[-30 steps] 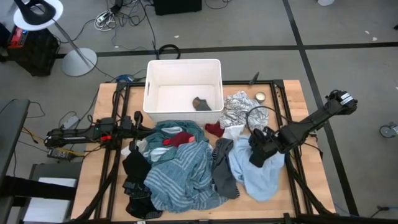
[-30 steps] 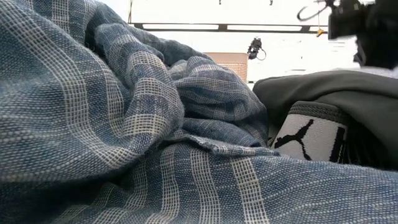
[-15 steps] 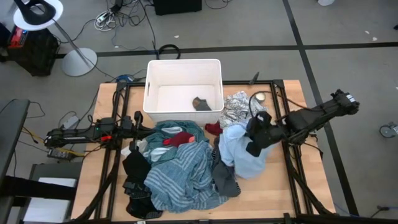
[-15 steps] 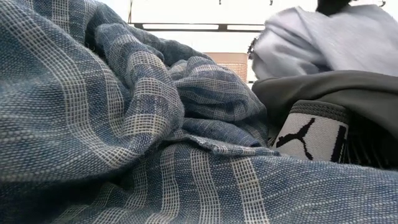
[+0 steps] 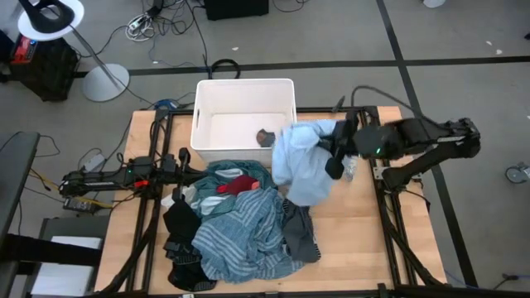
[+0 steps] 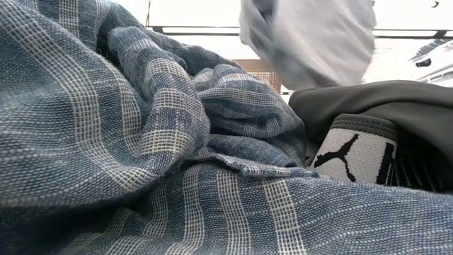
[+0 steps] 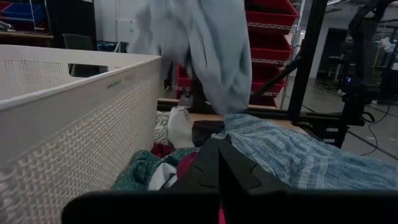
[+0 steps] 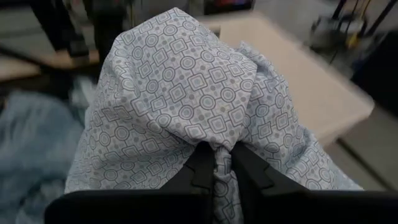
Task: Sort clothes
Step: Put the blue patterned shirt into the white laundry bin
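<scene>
**Light blue garment carried toward the tub**

The right gripper point(image 5: 334, 157), right of centre in the high view, is pinched on a fold of the light blue garment point(image 5: 302, 164), which is hung above the table beside the tub's right corner. One dark item point(image 5: 267, 137) is seen inside the white tub point(image 5: 204, 124); the remaining pile point(image 5: 236, 222), including the blue-striped piece point(image 6: 141, 142), is left at lower centre, so sorting is judged barely begun. The right arm is reached leftward from the right edge. The left gripper point(image 7: 217, 177), pressed together, is rested low at centre left.
</scene>
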Controlling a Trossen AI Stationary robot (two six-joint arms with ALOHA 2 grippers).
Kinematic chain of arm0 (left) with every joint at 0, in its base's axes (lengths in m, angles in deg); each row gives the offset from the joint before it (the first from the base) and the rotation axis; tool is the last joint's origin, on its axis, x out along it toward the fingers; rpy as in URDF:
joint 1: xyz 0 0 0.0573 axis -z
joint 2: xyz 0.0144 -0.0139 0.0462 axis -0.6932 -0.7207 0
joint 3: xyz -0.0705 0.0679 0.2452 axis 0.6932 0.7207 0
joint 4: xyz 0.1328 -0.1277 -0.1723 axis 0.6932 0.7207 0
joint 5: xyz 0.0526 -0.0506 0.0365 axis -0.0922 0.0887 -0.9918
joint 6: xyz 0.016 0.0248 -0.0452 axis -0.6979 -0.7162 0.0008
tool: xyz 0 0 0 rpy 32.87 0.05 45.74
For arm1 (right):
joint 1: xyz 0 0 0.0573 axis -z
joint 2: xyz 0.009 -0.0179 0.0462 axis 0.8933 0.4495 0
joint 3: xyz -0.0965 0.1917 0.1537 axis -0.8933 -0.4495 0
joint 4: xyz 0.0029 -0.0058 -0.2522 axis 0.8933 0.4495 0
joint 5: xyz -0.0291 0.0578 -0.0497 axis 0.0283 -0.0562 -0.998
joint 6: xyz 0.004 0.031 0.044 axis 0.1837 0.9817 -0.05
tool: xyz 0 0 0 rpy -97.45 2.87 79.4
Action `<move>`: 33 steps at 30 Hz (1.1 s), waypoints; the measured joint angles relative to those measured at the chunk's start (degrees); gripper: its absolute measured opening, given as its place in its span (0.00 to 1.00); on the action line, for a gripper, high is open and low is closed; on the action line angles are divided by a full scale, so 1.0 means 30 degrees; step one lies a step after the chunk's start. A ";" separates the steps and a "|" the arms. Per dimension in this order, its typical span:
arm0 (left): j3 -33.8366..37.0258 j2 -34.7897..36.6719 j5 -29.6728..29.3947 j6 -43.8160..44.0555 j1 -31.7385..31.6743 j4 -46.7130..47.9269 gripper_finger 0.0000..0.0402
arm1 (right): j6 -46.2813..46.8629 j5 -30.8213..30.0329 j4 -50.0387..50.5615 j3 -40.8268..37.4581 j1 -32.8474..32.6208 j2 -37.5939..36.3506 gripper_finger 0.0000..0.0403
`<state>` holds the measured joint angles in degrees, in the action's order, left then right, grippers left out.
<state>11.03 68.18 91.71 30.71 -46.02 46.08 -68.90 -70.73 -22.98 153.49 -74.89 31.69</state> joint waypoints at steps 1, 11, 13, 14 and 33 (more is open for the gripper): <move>0.0000 0.0000 0.0000 -0.0006 0.0000 -0.0004 0.00 | -0.0489 0.0000 -0.0352 0.0605 0.0278 0.0181 0.06; 0.0000 0.0000 0.0000 -0.0006 -0.0002 0.0000 0.00 | -0.5788 0.0117 -0.2605 0.7551 0.2901 0.3875 0.06; 0.0000 0.0000 0.0000 0.0000 -0.0002 0.0000 0.00 | -0.6580 0.0191 -0.2828 0.8888 0.3388 0.4811 0.06; -0.0001 0.0000 0.0000 -0.0006 0.0000 0.0000 0.00 | -0.6905 0.0295 -0.2907 0.9576 0.3659 0.5320 0.06; -0.0002 0.0000 0.0000 -0.0004 0.0002 -0.0007 0.00 | -0.5595 0.8346 -0.4493 1.5352 1.0464 1.2671 0.06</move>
<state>11.02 68.18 91.71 30.70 -46.02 46.06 -85.69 -45.69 -36.46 199.55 -43.50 69.70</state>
